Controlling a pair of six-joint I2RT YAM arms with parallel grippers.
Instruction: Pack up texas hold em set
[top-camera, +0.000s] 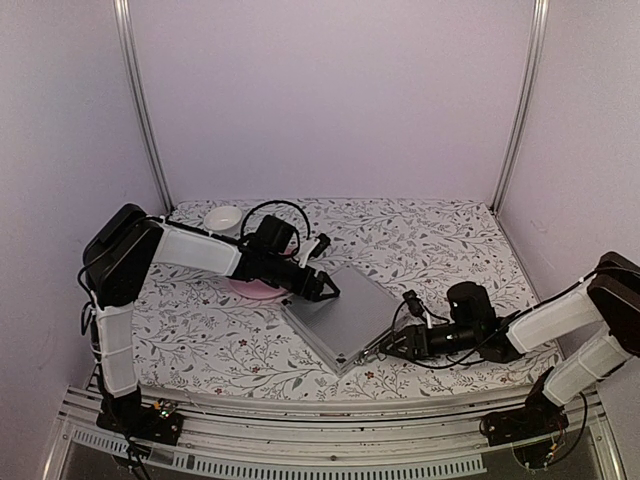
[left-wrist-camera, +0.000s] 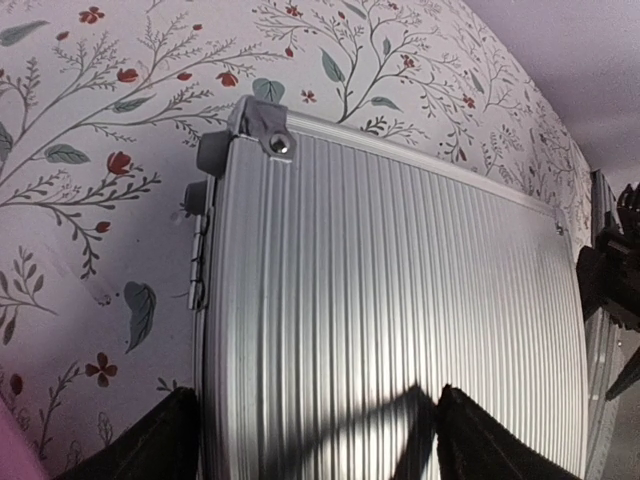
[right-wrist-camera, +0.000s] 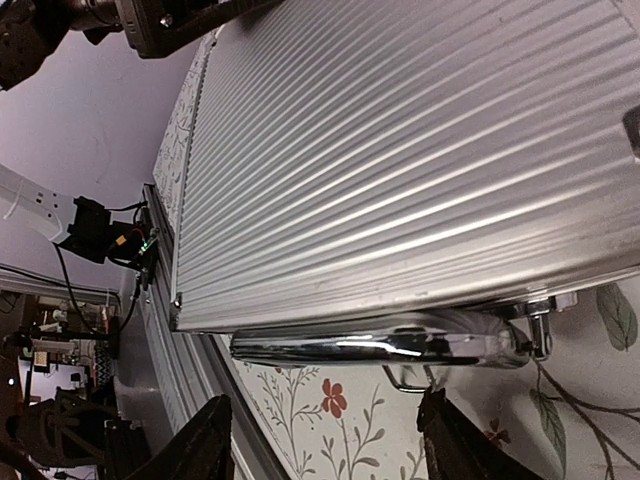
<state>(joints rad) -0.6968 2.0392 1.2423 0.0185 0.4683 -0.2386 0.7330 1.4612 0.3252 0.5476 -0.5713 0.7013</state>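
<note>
Securing the closed hold 'em case

On the left, behind my left arm, sit the white bowl (top-camera: 223, 217) and the pink plate (top-camera: 255, 290); neither belongs to the set, so I leave them alone. The left gripper (top-camera: 330, 288) hovers over the far-left corner of the silver case (top-camera: 345, 315), fingers spread wide and holding nothing. Its wrist view looks straight down the ribbed lid, with the hinge (left-wrist-camera: 197, 260) on the left edge.

The case lies flat in the middle of the floral worktop (top-camera: 200, 320) with its lid down. The contents are out of sight, so I judge them packed inside.

On the right, the right gripper (top-camera: 390, 348) sits at the near-right edge, jaws apart and gripping nothing. In its wrist view the chrome handle (right-wrist-camera: 380, 345) lies along the case edge just above the fingertips.

The lid looks shut, so I judge that what remains is fastening the latch. To do that well, I would press gently with the left fingers flat on the corner, not on the hinge. I would also keep the right fingers off the handle so the case does not skid or lift.
</note>
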